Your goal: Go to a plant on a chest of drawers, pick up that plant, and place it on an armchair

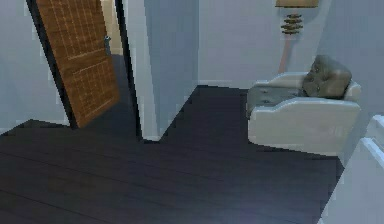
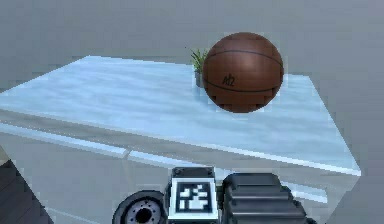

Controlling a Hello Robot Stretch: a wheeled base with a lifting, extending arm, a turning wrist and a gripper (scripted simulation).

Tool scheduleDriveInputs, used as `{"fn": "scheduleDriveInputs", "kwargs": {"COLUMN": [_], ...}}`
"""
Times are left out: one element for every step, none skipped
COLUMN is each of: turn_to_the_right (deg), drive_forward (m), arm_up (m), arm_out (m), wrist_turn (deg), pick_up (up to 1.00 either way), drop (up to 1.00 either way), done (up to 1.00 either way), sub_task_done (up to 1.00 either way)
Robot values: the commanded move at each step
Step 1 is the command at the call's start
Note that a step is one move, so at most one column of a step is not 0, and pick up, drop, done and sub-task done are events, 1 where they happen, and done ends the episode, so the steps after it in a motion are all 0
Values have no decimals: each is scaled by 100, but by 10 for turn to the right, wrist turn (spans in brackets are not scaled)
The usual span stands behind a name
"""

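Note:
Green leaves of a plant (image 2: 198, 63) poke out from behind a brown basketball (image 2: 242, 72) on the pale top of a chest of drawers (image 2: 120, 100). Drawer fronts show below the top's near edge. At the arm side view's bottom edge stands a white square with black marks (image 2: 193, 197), with the arm's dark ribbed body to its right and the gripper's dark round body (image 2: 140, 212) to its left. The fingers' far end cannot be made out, so I cannot tell whether it holds anything. A pale armchair (image 1: 300, 115) with a grey-brown cushion (image 1: 326, 76) stands at the forward view's right.
A brown wooden door (image 1: 82, 55) stands ajar at the forward view's left, beside a projecting pale wall (image 1: 165, 60). A floor lamp (image 1: 293, 20) rises behind the armchair. Dark plank floor (image 1: 170, 170) stretches ahead. A pale furniture edge (image 1: 365, 175) sits at the forward view's lower right.

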Motion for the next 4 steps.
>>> {"fn": "scheduleDriveInputs", "kwargs": {"turn_to_the_right": [0, 0, 0, 0], "drive_forward": [0, 0, 0, 0], "arm_up": [0, 0, 0, 0], "arm_out": [46, 0, 0, 0], "wrist_turn": [0, 450, 450, 450], "pick_up": [0, 0, 0, 0], "drop": [0, 0, 0, 0], "done": [0, 0, 0, 0], "sub_task_done": [0, 0, 0, 0]}}
